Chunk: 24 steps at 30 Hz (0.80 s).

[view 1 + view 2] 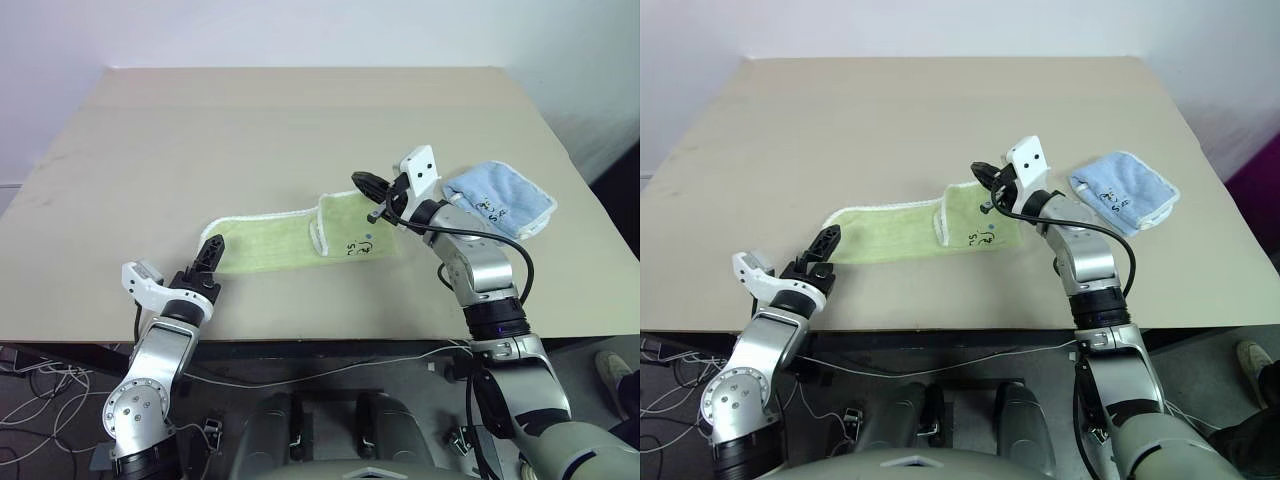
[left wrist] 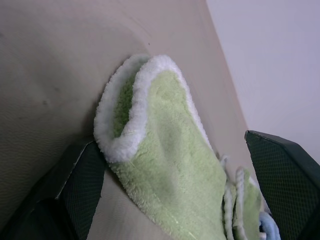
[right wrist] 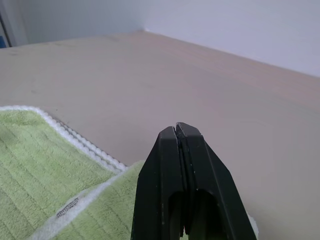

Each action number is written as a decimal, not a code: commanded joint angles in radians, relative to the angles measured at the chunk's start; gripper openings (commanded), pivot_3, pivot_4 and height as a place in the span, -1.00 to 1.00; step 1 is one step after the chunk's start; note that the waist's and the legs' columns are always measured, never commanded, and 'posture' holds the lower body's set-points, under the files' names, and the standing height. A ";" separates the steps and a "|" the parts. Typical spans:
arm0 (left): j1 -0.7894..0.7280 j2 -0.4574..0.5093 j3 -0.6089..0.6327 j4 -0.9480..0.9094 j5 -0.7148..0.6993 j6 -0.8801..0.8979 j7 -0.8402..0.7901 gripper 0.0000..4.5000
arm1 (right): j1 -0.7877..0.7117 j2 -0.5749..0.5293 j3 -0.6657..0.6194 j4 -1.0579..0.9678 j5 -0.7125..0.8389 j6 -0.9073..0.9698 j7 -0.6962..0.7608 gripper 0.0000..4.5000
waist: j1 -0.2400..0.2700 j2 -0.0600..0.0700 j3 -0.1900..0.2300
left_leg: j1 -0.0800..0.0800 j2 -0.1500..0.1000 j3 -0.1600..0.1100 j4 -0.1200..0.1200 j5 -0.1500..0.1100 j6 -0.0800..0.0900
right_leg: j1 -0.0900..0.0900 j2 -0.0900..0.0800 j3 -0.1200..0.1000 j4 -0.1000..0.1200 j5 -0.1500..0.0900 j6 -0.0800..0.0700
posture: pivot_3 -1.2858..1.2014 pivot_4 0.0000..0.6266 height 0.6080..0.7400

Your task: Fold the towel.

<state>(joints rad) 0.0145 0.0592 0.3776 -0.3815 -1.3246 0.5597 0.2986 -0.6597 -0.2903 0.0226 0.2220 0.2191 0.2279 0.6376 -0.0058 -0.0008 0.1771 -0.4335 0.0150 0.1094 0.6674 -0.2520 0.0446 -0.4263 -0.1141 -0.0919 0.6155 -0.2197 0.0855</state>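
Towel: long light-green terry towel (image 1: 290, 240) with white stitched edging, lying flat near the middle of the table, running left to right; its right end is folded back over itself, with a small dark embroidered mark (image 1: 352, 249) on the folded part.
Table: broad beige tabletop (image 1: 300, 120), bare on its far half.
Blue cloth: smaller light-blue terry cloth (image 1: 500, 200) with white edging, lying to the right of the towel, apart from it.
Left gripper: black two-fingered left gripper (image 1: 207, 262) sits at the towel's left end, near the table's near edge, fingers spread wide, nothing clamped.
Right gripper: black two-fingered right gripper (image 1: 372, 184) is raised over the towel's folded right end, fingers pressed together with nothing between them.
Head views give: the whole layout, both arms, the blue cloth, a black cable looping along the right forearm.
Left wrist view gives: the towel's rounded left end (image 2: 150, 145) up close, its white edge curled upward, lying between the two spread fingers (image 2: 75, 190); a sliver of the blue cloth past the towel's far end.
Right wrist view gives: the closed fingertips (image 3: 181, 165) meeting along one seam, with the towel's layered white edges (image 3: 85, 145) and a small grey tag (image 3: 67, 207) on the edging below them.
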 commanded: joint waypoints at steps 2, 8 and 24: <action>-0.014 -0.003 0.005 0.043 -0.014 -0.011 0.005 0.83 | 0.016 -0.015 -0.030 -0.073 0.017 0.010 -0.015 -1.00 | 0.004 0.000 0.000 | 0.000 0.000 0.000 0.000 0.000 0.000 | 0.000 0.000 0.000 0.000 0.000 0.000 | 0.03 -0.52 1.00; -0.028 -0.007 0.005 0.049 -0.011 -0.032 -0.007 -0.02 | 0.027 -0.014 -0.028 -0.089 0.017 0.018 -0.026 -1.00 | 0.003 0.000 0.000 | 0.000 0.000 0.000 0.000 0.000 0.000 | 0.000 0.000 0.000 -0.001 0.000 0.000 | 0.03 -0.52 1.00; -0.076 0.167 0.162 0.131 -0.043 -0.074 -0.153 -0.99 | 0.031 -0.007 -0.026 -0.094 0.013 0.012 -0.050 -1.00 | -0.010 0.000 0.000 | 0.000 0.001 0.000 -0.001 0.000 0.000 | -0.001 0.001 0.000 -0.001 0.000 0.000 | 0.03 -0.52 1.00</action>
<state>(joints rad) -0.0525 0.2013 0.4877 -0.2386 -1.3486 0.5109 0.1914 -0.6259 -0.2950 0.0215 0.1770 0.2195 0.2534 0.5938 -0.0153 -0.0012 0.1775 -0.4339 0.0161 0.1095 0.6661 -0.2521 0.0441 -0.4278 -0.1132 -0.0918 0.6145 -0.2199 0.0853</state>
